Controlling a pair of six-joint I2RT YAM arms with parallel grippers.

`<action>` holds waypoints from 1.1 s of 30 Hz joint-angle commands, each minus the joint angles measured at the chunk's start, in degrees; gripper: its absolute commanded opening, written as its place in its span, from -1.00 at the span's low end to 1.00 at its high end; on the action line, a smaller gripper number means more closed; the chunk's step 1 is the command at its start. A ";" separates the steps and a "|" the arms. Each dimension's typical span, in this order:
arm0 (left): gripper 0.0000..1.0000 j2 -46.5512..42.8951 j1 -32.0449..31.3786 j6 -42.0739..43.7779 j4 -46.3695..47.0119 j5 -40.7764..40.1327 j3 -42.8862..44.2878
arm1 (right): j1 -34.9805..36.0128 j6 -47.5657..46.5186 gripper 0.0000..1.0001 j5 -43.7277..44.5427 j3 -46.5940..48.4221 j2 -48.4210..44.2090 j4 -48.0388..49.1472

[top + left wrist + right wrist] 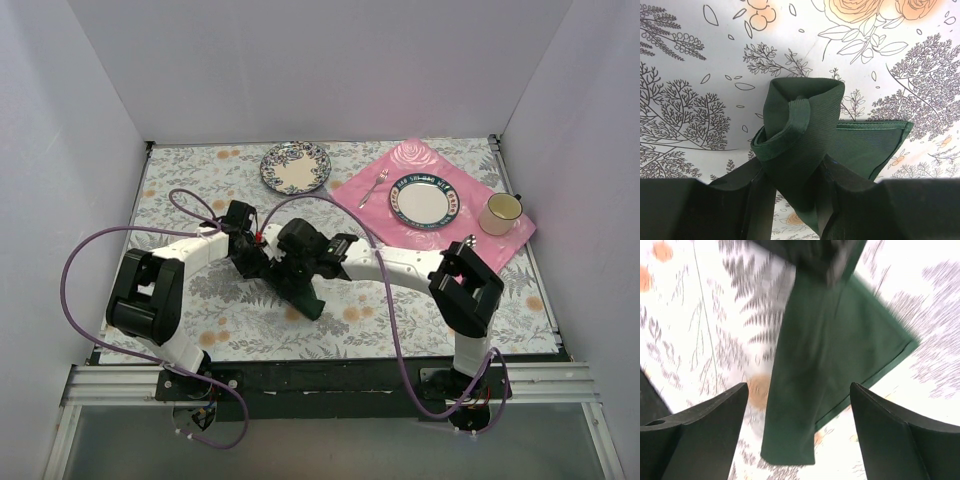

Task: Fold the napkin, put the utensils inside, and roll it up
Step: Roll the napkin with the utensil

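Only partway into folding: pinches the bunched dark green napkin (805, 130) in the part-closed left gripper (795, 200), 8 o'clock of the pink placemat (415, 155), right gripper (797, 440) wide open, empty; loading utensils and rolling yet to do

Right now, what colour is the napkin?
Dark green napkin, clearest in the left wrist view.

A floral plate (295, 167) sits at the far middle of the flower-printed bench (180, 170). At far right, a pink placemat (415, 155) carries a fork (374, 187), a teal-rimmed plate (425, 202) and a cream mug (501, 213).
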 commanded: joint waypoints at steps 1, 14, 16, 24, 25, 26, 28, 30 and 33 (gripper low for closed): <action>-0.38 3.27 0.29 1.27 -0.11 -1.69 -1.43 | 4.03 -5.42 0.82 11.96 7.21 3.22 -0.58; -0.41 4.50 2.84 1.45 0.06 4.46 -1.95 | 11.33 -8.42 0.66 25.25 4.32 7.54 7.24; -0.41 4.59 3.19 1.45 0.15 4.63 -2.22 | 11.33 -8.06 0.60 26.21 3.18 7.62 7.50; -0.43 4.41 3.89 2.15 0.33 4.90 -2.83 | 11.33 -9.11 0.43 30.25 1.42 9.90 8.91; -0.43 4.50 3.89 2.06 0.33 4.81 -2.92 | 11.33 -9.64 0.43 30.52 1.41 10.17 9.00; -0.44 4.50 4.07 2.15 0.42 4.90 -2.92 | 11.25 -9.82 0.43 31.04 1.33 10.35 9.09; -0.46 4.50 4.15 2.50 0.42 4.90 -2.83 | 11.25 -10.26 0.39 31.84 1.15 10.79 9.44; -0.46 4.41 4.33 2.68 0.15 4.99 -2.66 | 11.16 -10.87 0.24 32.63 0.80 10.96 9.70; -0.39 3.89 4.77 3.73 0.33 5.60 -2.57 | 10.20 -10.61 -0.10 30.79 0.62 10.79 9.79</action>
